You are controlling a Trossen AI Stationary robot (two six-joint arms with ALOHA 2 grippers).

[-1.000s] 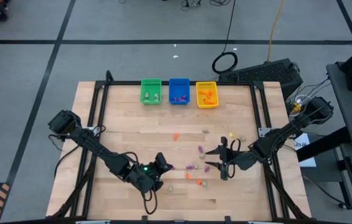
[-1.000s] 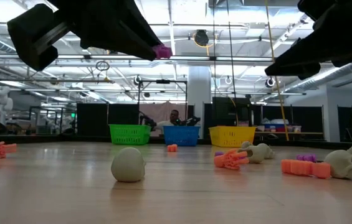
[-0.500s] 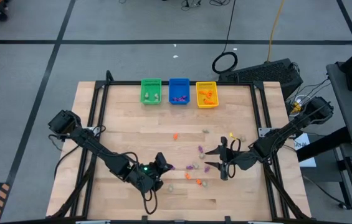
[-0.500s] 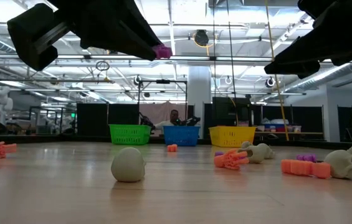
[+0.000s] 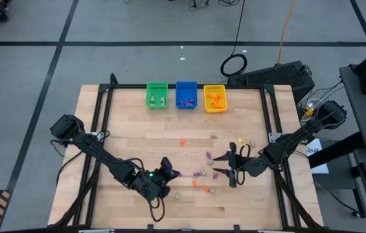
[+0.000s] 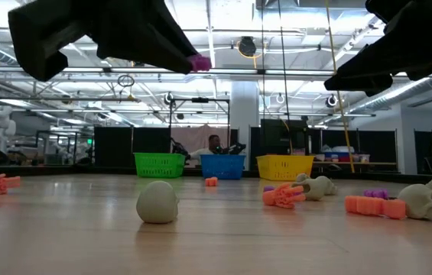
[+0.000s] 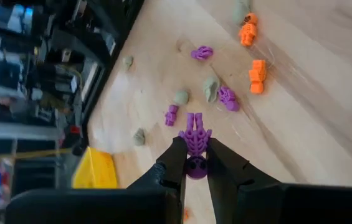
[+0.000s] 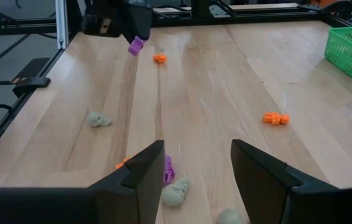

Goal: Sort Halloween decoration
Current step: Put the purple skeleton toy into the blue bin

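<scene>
Halloween decoration pieces (image 5: 201,183) in orange, purple and pale beige lie scattered over the near-central part of the wooden surface (image 5: 131,129). High view: the left gripper (image 5: 168,173) reaches in from the left edge, the right gripper (image 5: 225,164) from the right edge, facing each other; green bin (image 5: 157,95), blue bin (image 5: 186,94) and yellow bin (image 5: 214,98) line the far edge. Low view: both arms hang above the surface, a purple trinket (image 6: 198,63) at the left arm's tip. Left wrist view: jaws narrow, pinching the purple trinket clear of the wood. Right wrist view: jaws wide, holding nothing, over a pale skull (image 8: 175,191).
</scene>
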